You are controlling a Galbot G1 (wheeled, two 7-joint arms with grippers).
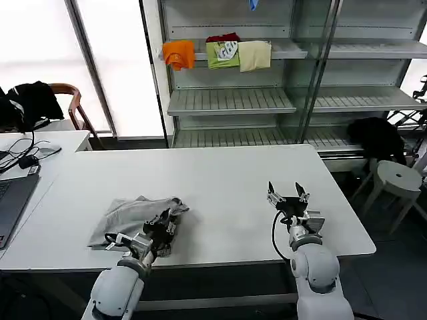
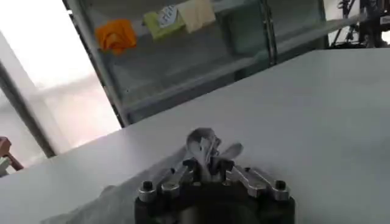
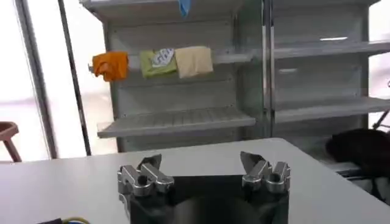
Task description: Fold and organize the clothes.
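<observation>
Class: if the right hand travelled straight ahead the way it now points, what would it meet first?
Probably nothing on the table: the open right hand points across bare white surface toward the shelving unit beyond the far edge. Depth is unclear, so treat this as likely.

One grey shirt (image 1: 137, 215) on the table, three folded cloths (image 1: 217, 53) shelved, two grippers.

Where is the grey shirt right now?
In the head view, the grey shirt lies crumpled on the white table, near the front edge on the robot's left. The left pincer is pinching its edge.
</observation>
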